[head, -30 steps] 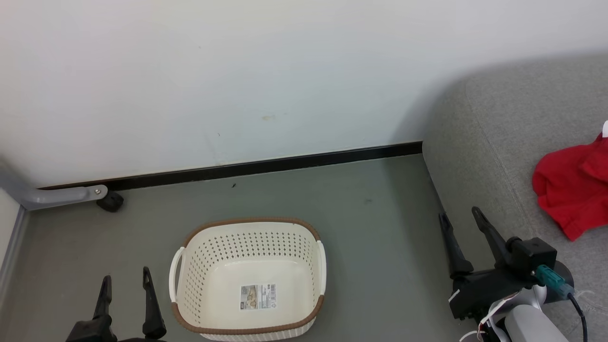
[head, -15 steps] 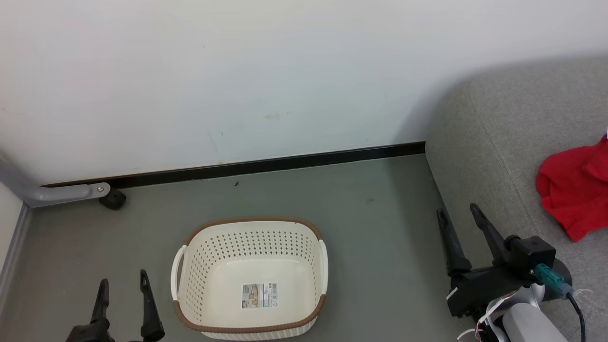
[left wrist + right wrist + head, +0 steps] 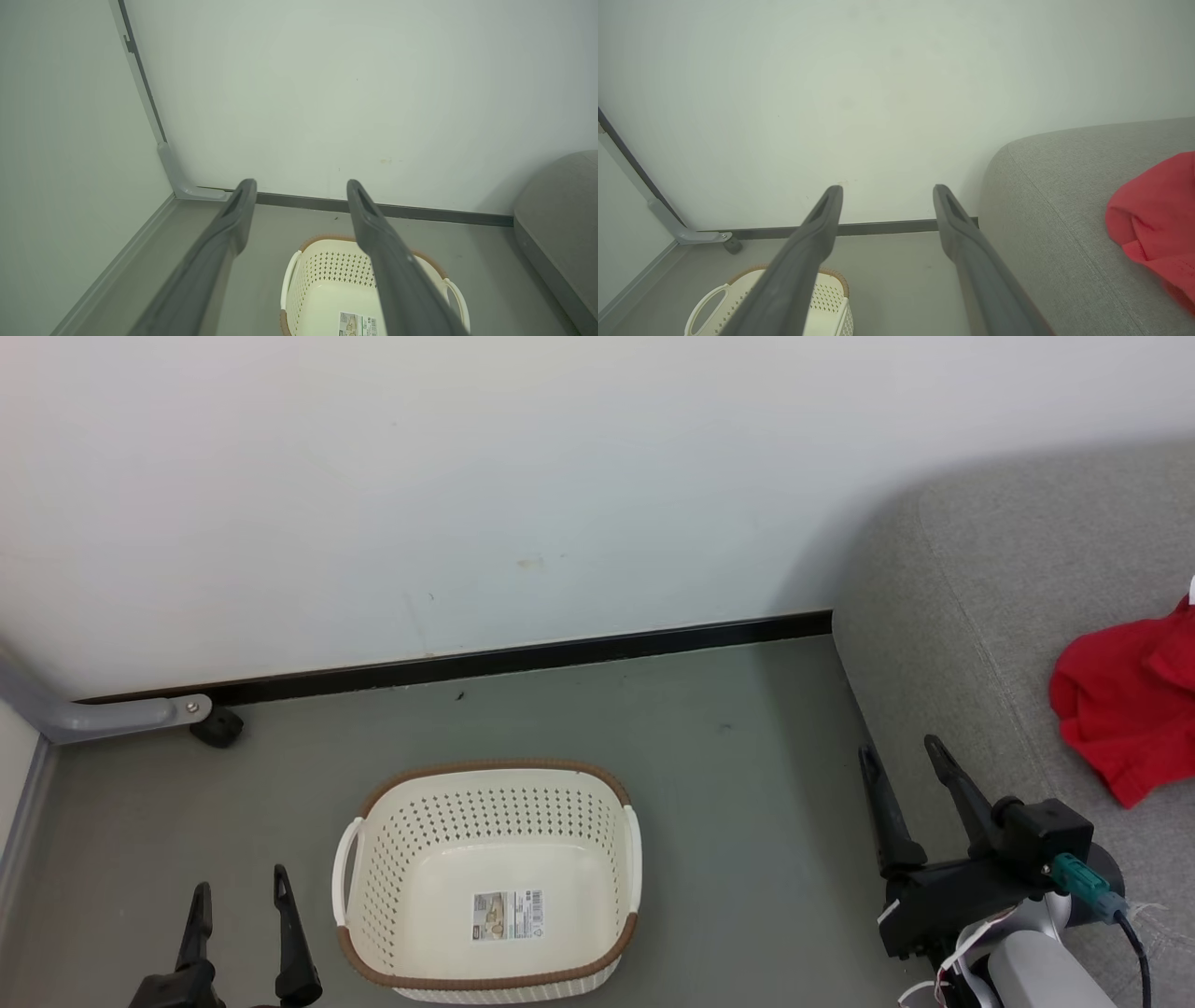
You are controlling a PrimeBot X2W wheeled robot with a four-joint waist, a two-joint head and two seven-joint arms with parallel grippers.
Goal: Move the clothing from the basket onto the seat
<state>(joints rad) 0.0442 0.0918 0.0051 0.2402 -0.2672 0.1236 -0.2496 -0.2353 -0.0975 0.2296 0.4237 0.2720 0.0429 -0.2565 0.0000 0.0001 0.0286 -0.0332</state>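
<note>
Cream plastic basket (image 3: 490, 770), six o'clock: we see a printed sticker (image 3: 507, 917) on its floor. Left gripper (image 3: 239, 880), seven, and right gripper (image 3: 900, 747), four: spread, grasping nothing. Red clothing (image 3: 1120, 709) lies on the grey seat (image 3: 980, 616), three.

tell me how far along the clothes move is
Done: nothing yet; the basket holds just its floor sticker, and red clothing lies on the seat. In hand: nothing; left gripper and right gripper are both open and empty. Left to do: put the red clothing in the basket.
</note>
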